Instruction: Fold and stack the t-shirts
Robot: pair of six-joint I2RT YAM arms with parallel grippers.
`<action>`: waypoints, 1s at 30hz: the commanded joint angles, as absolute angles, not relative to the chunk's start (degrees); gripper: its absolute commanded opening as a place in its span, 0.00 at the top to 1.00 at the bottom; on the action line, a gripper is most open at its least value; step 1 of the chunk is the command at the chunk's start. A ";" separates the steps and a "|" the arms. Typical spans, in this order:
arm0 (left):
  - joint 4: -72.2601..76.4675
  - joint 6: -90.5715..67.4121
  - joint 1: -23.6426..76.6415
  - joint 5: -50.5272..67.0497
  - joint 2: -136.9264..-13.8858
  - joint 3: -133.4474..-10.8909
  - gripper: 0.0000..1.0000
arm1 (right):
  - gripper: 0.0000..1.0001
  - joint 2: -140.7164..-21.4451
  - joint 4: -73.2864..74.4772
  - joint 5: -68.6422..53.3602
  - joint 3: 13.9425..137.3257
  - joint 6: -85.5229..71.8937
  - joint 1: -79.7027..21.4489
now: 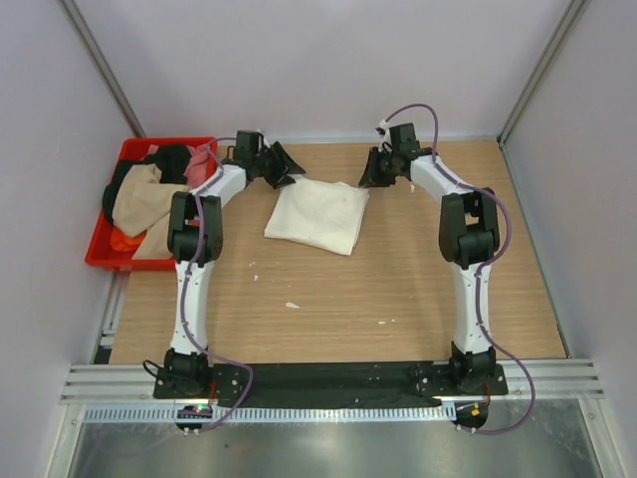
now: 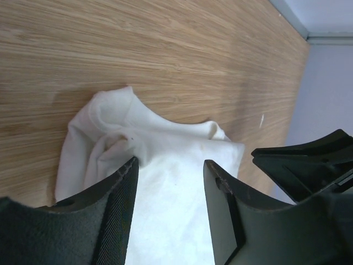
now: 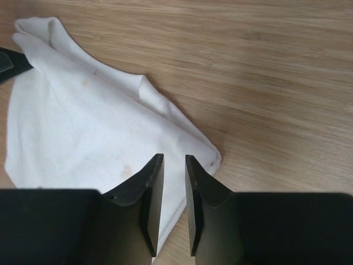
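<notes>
Left gripper (image 2: 171, 165) parted, right gripper (image 3: 174, 159) barely apart, both empty — poised at far corners of folded cream t-shirt (image 1: 317, 216), centre-far, likely for another fold; other t-shirts (image 1: 139, 199) heaped in red crate (image 1: 96, 261), left.

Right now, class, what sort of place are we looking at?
Likely a robot lab booth: left arm and right arm bolted to a wooden table, plain walls around it, a folded shirt.

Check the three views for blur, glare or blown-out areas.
Top external: even soft light, sharp, mild glare on the metal sheet at bottom. Left wrist: cream t-shirt pale but not blown out, left fingers slightly soft. Right wrist: crisp table grain, right fingers near-black.
</notes>
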State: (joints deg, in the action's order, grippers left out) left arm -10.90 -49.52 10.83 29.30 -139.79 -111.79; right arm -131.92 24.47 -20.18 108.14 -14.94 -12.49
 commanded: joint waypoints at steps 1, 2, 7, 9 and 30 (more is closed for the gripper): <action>-7.73 -51.77 9.76 33.75 -131.49 -112.33 0.48 | 0.71 -123.59 23.92 -24.42 108.29 -18.17 -12.48; -9.91 -51.07 9.67 33.49 -130.70 -112.15 0.48 | 0.69 -122.70 23.47 -25.83 106.98 -19.24 -12.65; -27.48 -39.57 9.76 24.47 -125.43 -110.31 0.48 | 0.52 -116.73 23.48 -24.97 96.02 -23.72 -13.97; -32.16 -34.90 9.84 19.97 -121.57 -106.11 0.47 | 0.46 -112.95 21.28 -23.74 88.91 -27.41 -13.97; -35.51 -28.65 12.13 10.72 -121.38 -86.66 0.79 | 0.42 -112.15 9.14 -22.41 70.85 -30.24 -16.61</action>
State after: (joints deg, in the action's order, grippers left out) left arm -33.32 -29.32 11.44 11.60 -120.86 -88.38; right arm -112.92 11.77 -21.17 72.73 -30.37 -16.49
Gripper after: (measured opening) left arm 0.236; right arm 0.588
